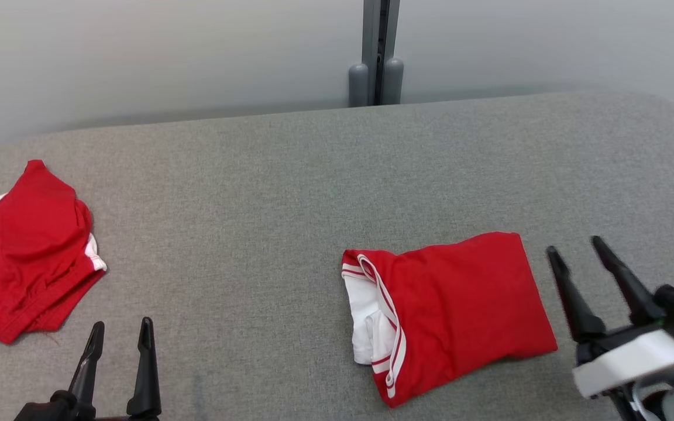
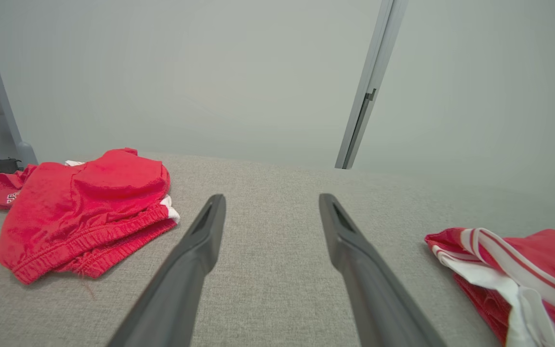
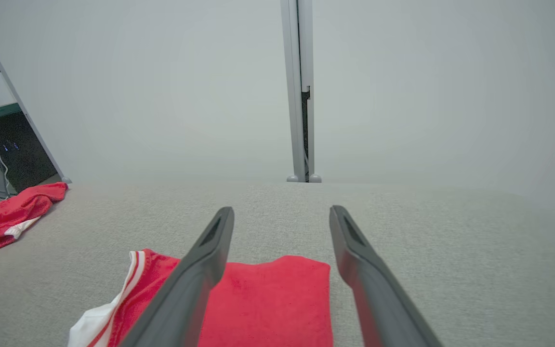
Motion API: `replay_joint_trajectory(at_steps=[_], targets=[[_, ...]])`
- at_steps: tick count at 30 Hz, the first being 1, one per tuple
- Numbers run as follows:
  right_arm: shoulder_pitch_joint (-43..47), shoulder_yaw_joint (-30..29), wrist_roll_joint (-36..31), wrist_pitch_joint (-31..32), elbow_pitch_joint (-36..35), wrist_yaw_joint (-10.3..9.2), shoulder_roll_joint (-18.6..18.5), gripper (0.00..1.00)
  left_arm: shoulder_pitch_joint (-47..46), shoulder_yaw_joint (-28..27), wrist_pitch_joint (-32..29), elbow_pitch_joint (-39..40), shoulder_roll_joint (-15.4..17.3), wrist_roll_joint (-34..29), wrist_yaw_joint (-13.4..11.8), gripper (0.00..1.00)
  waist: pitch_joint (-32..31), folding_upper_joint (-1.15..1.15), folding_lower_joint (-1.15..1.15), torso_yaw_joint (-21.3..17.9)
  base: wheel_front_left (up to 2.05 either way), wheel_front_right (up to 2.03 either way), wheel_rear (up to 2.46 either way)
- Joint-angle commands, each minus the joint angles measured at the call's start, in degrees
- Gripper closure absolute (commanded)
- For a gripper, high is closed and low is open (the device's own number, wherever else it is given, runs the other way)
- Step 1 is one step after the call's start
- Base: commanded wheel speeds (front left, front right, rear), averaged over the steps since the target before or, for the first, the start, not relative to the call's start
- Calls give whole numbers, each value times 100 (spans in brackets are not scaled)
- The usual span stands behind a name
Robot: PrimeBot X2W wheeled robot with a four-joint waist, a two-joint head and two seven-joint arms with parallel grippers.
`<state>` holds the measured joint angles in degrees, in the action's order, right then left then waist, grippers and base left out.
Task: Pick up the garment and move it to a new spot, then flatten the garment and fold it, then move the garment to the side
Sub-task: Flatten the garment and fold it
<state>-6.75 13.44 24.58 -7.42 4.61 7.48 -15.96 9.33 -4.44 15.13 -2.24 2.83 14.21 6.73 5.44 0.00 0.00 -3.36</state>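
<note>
A folded red garment with white trim lies flat on the grey table, right of centre; it is also in the left wrist view and the right wrist view. My right gripper stands open just right of the garment's right edge, holding nothing; its fingers rise over the cloth in the right wrist view. My left gripper is open near the table's front left, apart from any cloth, its fingers spread over bare table.
A second, crumpled red garment sits at the table's far left edge, seen too in the left wrist view and right wrist view. A grey wall and a vertical post stand behind the table.
</note>
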Motion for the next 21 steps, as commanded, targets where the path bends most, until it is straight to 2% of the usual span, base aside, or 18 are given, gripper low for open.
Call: replay_joint_trajectory(at_steps=[1,4,7,13,19,20,21], targets=[[131,-253,-175,-217,75,3,-3,0,68,-5,0,32,18,19,-41,0,-146,0,0,-39,0,0,0],[441,-928,-1037,-672,298,3,21,0,94,-3,0,58,18,-26,-90,0,-313,0,0,-44,0,0,0],[698,-1475,-1557,-783,312,3,250,0,125,-18,-1,89,19,-83,-108,0,-429,0,0,-22,0,0,0],[1139,-2090,-1975,-782,84,1,651,0,195,-110,0,99,16,-144,-158,0,-539,0,0,45,0,0,0],[1156,-2140,-1941,-783,47,1,814,0,245,-147,-1,131,18,-159,-133,0,-550,0,0,114,0,0,0],[1126,-2087,-1914,-783,78,1,814,22,242,-140,0,137,18,-164,-128,0,-547,0,0,133,0,0,0],[1082,-1999,-1907,-783,103,1,806,50,240,-131,0,145,18,-162,-129,0,-540,0,0,156,0,0,0]])
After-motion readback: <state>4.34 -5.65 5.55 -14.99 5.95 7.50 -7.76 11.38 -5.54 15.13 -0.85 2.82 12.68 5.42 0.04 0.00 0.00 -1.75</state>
